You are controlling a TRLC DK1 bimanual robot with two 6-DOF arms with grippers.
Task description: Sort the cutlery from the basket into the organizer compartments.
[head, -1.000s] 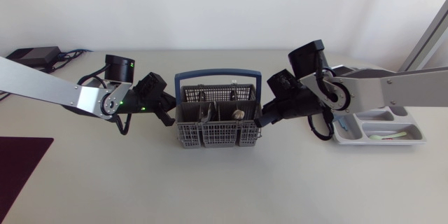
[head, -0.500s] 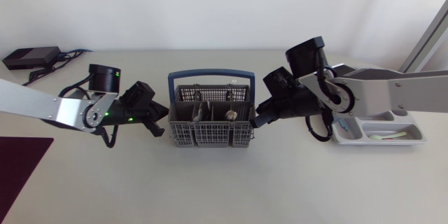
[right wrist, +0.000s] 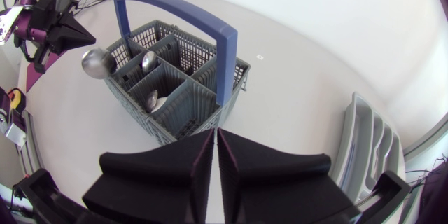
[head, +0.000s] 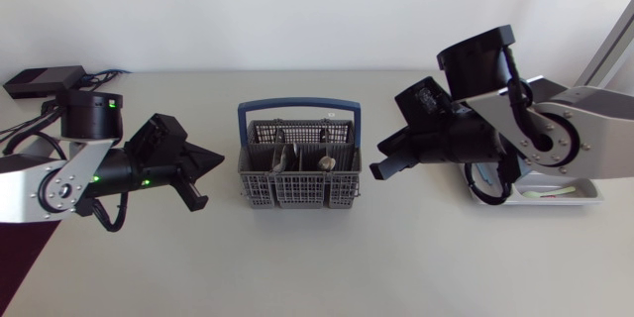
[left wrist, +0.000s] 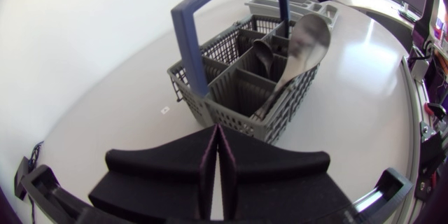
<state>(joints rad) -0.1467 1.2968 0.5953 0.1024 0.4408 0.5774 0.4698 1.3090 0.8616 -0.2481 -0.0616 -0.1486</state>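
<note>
The table (head: pixel 327 267) I work at is a pale, matte off-white slab, evenly lit, with only soft shadows on it. A plain white wall (head: pixel 297 10) rises along its far edge. A dark maroon mat (head: pixel 15 267) lies at my near left; a black box (head: pixel 40 79) with cables (head: pixel 99 75) sits in the far left corner.

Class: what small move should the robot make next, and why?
Probably open the right gripper and bring it over the grey plastic basket with the blue handle: it and the left gripper are shut on nothing, metal spoons stand inside, and the white organizer tray lies by the right arm.
</note>
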